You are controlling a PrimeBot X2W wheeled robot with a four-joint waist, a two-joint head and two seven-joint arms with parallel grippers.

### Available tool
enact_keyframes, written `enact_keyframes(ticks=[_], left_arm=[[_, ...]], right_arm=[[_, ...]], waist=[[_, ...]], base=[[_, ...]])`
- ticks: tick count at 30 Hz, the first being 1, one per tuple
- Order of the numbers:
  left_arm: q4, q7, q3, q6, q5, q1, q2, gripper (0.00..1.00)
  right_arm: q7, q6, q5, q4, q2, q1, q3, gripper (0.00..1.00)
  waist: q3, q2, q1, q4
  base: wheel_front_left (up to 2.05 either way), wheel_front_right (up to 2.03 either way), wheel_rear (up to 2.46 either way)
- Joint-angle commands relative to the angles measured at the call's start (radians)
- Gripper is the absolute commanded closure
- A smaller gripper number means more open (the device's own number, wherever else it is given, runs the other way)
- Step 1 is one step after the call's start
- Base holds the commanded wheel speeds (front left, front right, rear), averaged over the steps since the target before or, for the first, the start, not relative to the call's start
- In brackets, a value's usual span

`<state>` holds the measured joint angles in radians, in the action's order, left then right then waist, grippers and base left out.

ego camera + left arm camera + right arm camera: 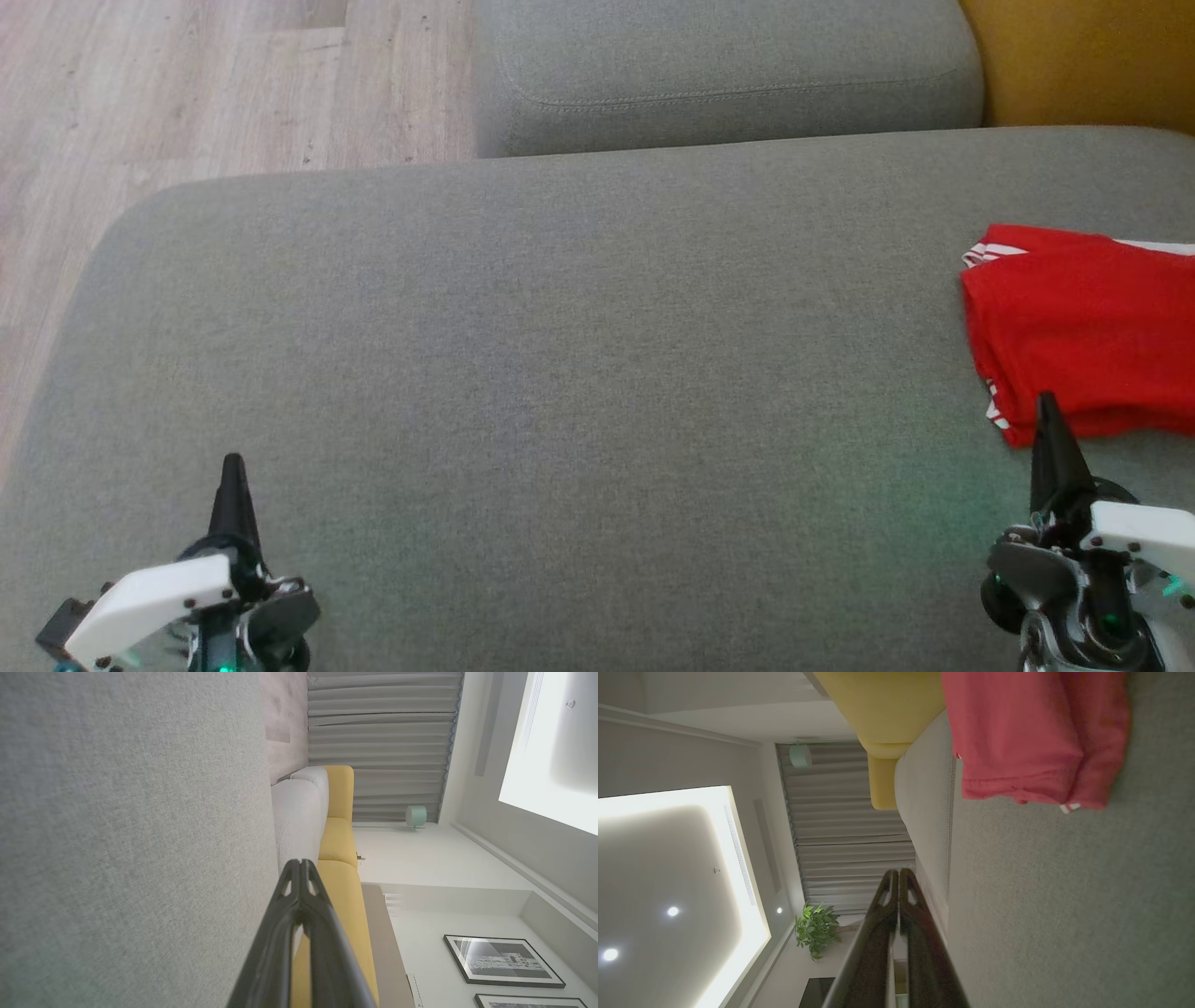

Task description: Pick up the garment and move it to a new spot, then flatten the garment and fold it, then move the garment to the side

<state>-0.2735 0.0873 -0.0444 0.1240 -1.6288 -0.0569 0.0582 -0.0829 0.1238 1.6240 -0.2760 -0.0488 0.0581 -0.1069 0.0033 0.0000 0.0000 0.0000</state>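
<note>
Left tool (231, 469) pressed together, nothing in it, parked low at the near left over the seat (560, 373). Left wrist cam agrees: fingers meet at the tips (300, 864), bare grey fabric alongside.

Right tool (1048, 409) also pressed together and empty. From the head cam its tip overlaps the near edge of the garment (1083, 345). The right wrist cam shows the garment (1017, 732) ahead of the tip (896, 873) with seat fabric between, so I read it as near but not touching.

Garment is red with white stripe trim and sits at the far right of the seat, partly cut by the frame edge. It looks like a compact doubled-over stack rather than a loose heap. One fold edge faces the right tool.

Step, my read: either the last one is done (folded and moved aside, arms parked), or nothing has started and it simply arrived folded. Can't separate those from this alone. I lean towards finished, given the tidy stack off to the side and the wide bare middle of the seat.

If finished, no move needed. If starting:
- spread the right tool
- come in low at the near edge
- pinch all layers, or the stack will peel apart on the lift
- carry it left to the middle of the seat
</note>
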Motion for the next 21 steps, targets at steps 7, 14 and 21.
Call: enact_keyframes(ticks=[7,14,21], left_arm=[[0.029,0.006,-0.045,0.007,0.0,-0.049,0.01,1.0],[0.029,0.008,-0.047,0.007,0.002,-0.049,0.008,1.0],[0.029,0.009,-0.049,0.007,0.003,-0.049,0.007,1.0]], right_arm=[[-0.012,0.007,0.003,0.033,-0.018,0.048,0.015,1.0],[-0.014,0.007,0.001,0.032,-0.016,0.048,0.013,1.0],[-0.015,0.007,0.0,0.032,-0.015,0.048,0.012,1.0]], waist=[[0.0,0.0,0.0,0.0],[0.0,0.0,0.0,0.0],[0.0,0.0,0.0,0.0]], base=[[0.0,0.0,0.0],[0.0,0.0,0.0],[0.0,0.0,0.0]])
